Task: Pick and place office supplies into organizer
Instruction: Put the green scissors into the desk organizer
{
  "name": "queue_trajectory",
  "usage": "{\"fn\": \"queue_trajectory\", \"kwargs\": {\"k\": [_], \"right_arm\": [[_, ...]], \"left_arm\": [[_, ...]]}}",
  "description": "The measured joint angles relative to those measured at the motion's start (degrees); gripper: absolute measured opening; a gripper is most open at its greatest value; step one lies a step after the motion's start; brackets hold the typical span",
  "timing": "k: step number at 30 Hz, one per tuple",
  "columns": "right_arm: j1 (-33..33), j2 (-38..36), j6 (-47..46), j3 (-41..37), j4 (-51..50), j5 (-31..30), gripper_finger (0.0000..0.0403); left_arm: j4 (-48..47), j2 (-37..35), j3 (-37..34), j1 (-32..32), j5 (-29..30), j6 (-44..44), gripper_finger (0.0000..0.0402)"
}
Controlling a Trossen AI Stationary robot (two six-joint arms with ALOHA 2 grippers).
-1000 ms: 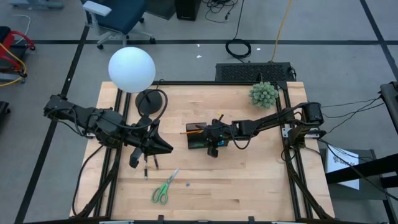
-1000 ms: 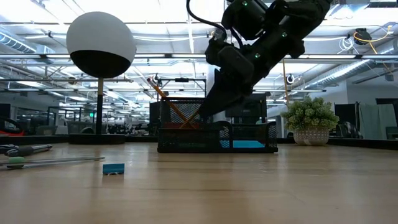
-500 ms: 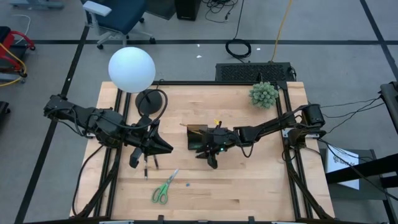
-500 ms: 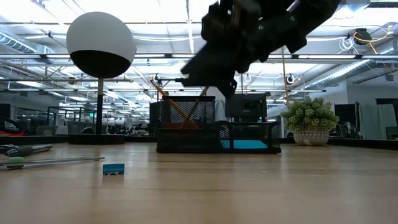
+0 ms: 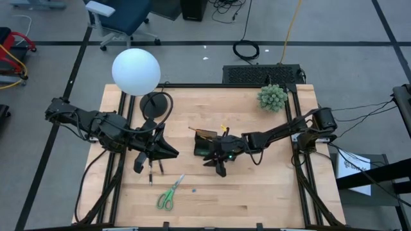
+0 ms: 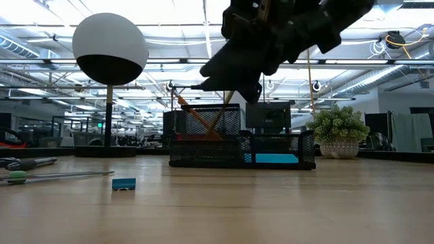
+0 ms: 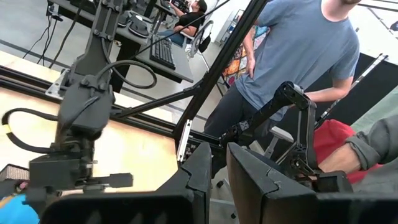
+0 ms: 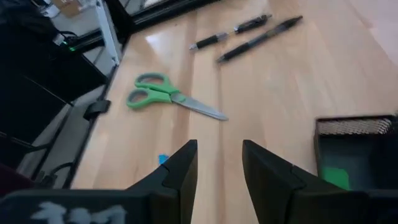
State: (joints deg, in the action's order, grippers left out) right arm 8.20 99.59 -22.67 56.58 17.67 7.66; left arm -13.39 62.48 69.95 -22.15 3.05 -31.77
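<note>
— What lies on the wooden counter (image 5: 257, 186)?

— The black organizer (image 5: 207, 144) sits mid-counter, two pencils (image 6: 196, 116) leaning in its taller section, a blue pad (image 6: 274, 158) in a low one. Toward the left arm from the organizer: green scissors (image 5: 169, 193), a small blue eraser (image 5: 194, 190), two pens (image 8: 249, 34).

— The pincers?

— Right pincer (image 5: 220, 168) hangs open and empty at the organizer's near edge. Left pincer (image 5: 172, 152) hovers beside the pens, fingers slightly parted, empty.

— The room?

— A globe lamp (image 5: 136, 71), a plant (image 5: 272, 97), a person (image 7: 292, 50) behind.
</note>
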Motion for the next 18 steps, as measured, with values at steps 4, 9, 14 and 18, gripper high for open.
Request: {"fn": "queue_trajectory", "kwargs": {"k": [4, 9, 14, 18], "right_arm": [[-1.8, -2.2, 1.7, 0.0, -6.4, -2.4, 0.0115], [-3.8, -5.3, 4.9, 0.0, -11.0, -3.1, 0.0114], [-4.6, -7.8, 6.8, 0.0, -15.2, -3.4, 0.0114], [-4.8, -9.9, 6.8, 0.0, -21.2, -3.3, 0.0112]], "left_arm": [[0.0, 0.0, 0.0, 0.0, 0.0, 0.0, 0.0047], [0.0, 0.0, 0.0, 0.0, 0.0, 0.0, 0.0047], [0.0, 0.0, 0.0, 0.0, 0.0, 0.0, 0.0047], [0.1, 0.0, 0.0, 0.0, 0.0, 0.0, 0.0047]]}}
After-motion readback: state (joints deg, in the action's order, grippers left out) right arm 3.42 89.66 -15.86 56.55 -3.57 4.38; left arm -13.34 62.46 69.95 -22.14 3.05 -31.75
